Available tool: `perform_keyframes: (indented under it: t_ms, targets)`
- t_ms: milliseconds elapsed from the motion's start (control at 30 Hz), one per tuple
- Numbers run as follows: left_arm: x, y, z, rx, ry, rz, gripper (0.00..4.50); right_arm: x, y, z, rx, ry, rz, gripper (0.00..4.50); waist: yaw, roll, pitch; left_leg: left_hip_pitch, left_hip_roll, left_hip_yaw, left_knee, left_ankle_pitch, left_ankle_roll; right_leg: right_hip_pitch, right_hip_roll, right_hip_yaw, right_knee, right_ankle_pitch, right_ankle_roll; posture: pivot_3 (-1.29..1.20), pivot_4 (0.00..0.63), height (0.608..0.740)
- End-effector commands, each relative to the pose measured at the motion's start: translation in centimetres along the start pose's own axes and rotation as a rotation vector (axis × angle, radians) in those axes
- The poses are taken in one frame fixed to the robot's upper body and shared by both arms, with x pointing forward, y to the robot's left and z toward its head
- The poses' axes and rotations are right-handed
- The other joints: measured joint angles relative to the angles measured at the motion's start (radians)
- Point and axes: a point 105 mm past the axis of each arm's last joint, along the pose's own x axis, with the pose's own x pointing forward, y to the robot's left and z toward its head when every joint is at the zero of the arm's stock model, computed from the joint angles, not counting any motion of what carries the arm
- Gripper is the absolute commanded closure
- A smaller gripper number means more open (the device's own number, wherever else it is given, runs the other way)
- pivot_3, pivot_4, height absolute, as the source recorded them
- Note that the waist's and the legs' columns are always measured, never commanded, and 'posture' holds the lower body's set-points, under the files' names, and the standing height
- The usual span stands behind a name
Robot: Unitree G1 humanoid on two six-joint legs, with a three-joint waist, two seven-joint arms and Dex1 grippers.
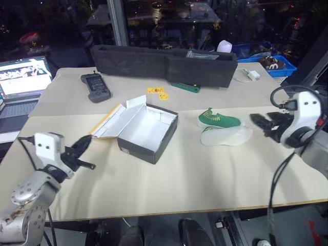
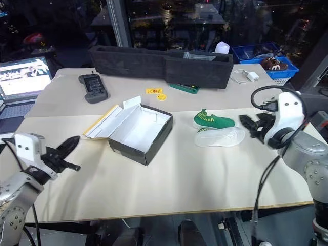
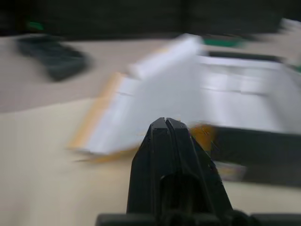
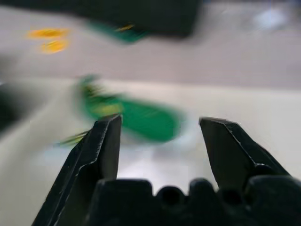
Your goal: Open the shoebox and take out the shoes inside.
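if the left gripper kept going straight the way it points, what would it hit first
Most likely the shoebox: the shut left gripper aims at its folded-back lid, going by the left wrist view, though depth is hard to judge.

Overhead light falls evenly on the pale table (image 1: 205, 179), leaving the background beyond it dark with scattered glints. The shoebox (image 1: 148, 130) casts a soft shadow. Both wrist views are smeared with blur (only the black fingers (image 4: 101, 146) stay sharp).
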Motion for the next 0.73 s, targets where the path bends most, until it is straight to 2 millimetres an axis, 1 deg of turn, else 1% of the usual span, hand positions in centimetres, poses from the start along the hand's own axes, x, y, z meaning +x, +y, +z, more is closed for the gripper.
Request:
perform_keyframes:
  t_ms: [33, 100, 133, 200, 267, 367, 500, 733]
  targets:
    - [-0.5, 4.2, 1.0, 0.009, -0.077, 0.241, 4.50, 0.1, -1.0, -0.4, -0.177, -0.072, -0.113, 1.33, 0.003, 0.000, 0.000, 0.000, 0.000, 0.000, 0.000, 0.000, 0.000, 0.000, 0.000, 0.000, 0.000, 0.000, 0.000, 0.00, 0.150, 0.715]
    - [-0.9, 6.0, 0.4, 0.030, -0.074, 0.364, 4.50, 0.0, -0.5, -2.0, -0.203, -0.080, -0.117, 1.33, 0.008, -0.001, -0.001, 0.000, 0.000, 0.000, 0.000, 0.000, 0.000, 0.000, 0.000, 0.000, -0.001, 0.001, 0.001, 0.00, 0.150, 0.715]
    - [-1.1, 6.6, 0.0, 0.042, -0.067, 0.404, 4.50, -0.1, -0.3, -2.6, -0.222, -0.089, -0.116, 1.33, 0.010, -0.001, -0.001, 0.000, 0.000, 0.000, 0.000, 0.000, 0.000, 0.000, 0.000, 0.000, -0.001, 0.001, 0.001, 0.00, 0.150, 0.715]
    - [-1.4, 7.2, -0.8, 0.049, -0.052, 0.453, 4.50, -0.4, -0.5, -3.5, -0.227, -0.098, -0.146, 1.33, 0.011, -0.001, -0.001, 0.000, 0.000, 0.000, 0.000, 0.000, 0.000, 0.001, 0.000, 0.001, -0.001, 0.001, 0.002, 0.00, 0.150, 0.715]
    - [-1.7, 7.6, -1.6, 0.040, -0.043, 0.477, 4.50, -0.6, -0.5, -4.4, -0.230, -0.108, -0.158, 1.33, 0.012, -0.001, -0.001, 0.000, 0.000, 0.000, 0.001, 0.000, 0.000, 0.001, 0.000, 0.001, -0.002, 0.002, 0.002, 0.00, 0.150, 0.715]
    - [-1.7, 7.2, -3.8, 0.048, 0.006, 0.468, 4.50, -1.0, -1.5, -6.6, -0.205, -0.071, -0.212, 1.33, 0.013, -0.002, -0.001, 0.001, 0.000, 0.000, 0.002, 0.000, 0.000, 0.003, 0.000, 0.000, -0.003, 0.003, 0.003, 0.00, 0.150, 0.715]
    - [-1.5, 7.4, -4.6, 0.029, -0.002, 0.473, 4.50, -1.2, -1.6, -7.0, -0.195, -0.077, -0.208, 1.33, 0.013, -0.002, -0.001, 0.001, 0.000, 0.000, 0.002, 0.000, 0.000, 0.006, -0.001, 0.000, -0.006, 0.004, 0.003, 0.00, 0.150, 0.715]
    - [0.0, 6.9, -4.7, 0.016, -0.027, 0.442, 4.50, -1.1, -1.3, -7.1, -0.189, -0.079, -0.195, 1.33, 0.013, -0.002, -0.001, 0.005, 0.000, 0.000, 0.002, 0.000, 0.000, 0.011, 0.000, -0.001, -0.007, 0.004, 0.003, 0.00, 0.150, 0.715]
